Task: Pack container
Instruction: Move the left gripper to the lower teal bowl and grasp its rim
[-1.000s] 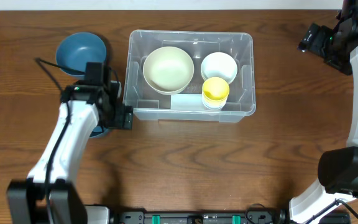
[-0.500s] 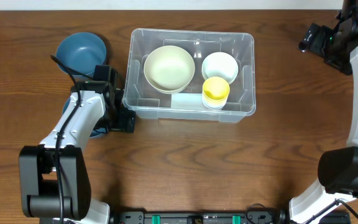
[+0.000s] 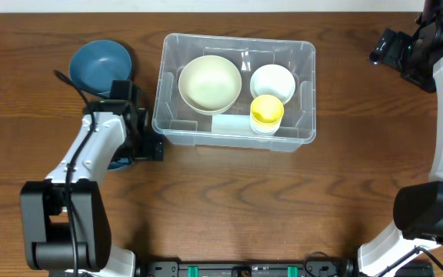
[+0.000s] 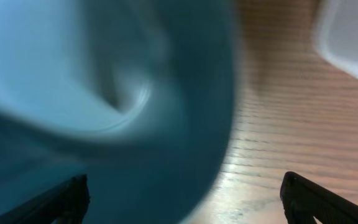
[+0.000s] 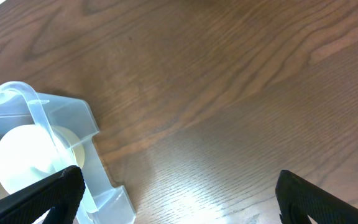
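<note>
**A:** How far along is the packing?

**B:** Partly done, by the look of it. The container [image 3: 206,140] sits on the table [image 3: 283,200] with three things inside. A cream bowl [image 3: 209,84] fills its left half, a white bowl [image 3: 271,82] is in its far right corner, and a yellow cup [image 3: 267,111] stands just in front of that one.

**A:** What is left outside?

**B:** Two pieces, both left of the container. A blue bowl [image 3: 98,65] stands off its far left corner, apart from the wall. A second blue bowl [image 3: 116,161] lies off its near left corner, mostly hidden under the left arm.

**A:** Is the robot holding either?

**B:** No. The left gripper [image 4: 185,202] hangs over the second blue bowl with its jaws spread wide and nothing clasped. The wrist view is blurred, so whether a finger touches the rim cannot be told. The right gripper [image 5: 179,193] is released too, and empty, above bare wood well off the container's far right corner.

**A:** So what comes next?

**B:** Probably a grasp on that second blue bowl, then the other. Room looks tight, since the free floor inside the container is mostly its near strip. The blue bowls may need nesting in the cream bowl.
</note>
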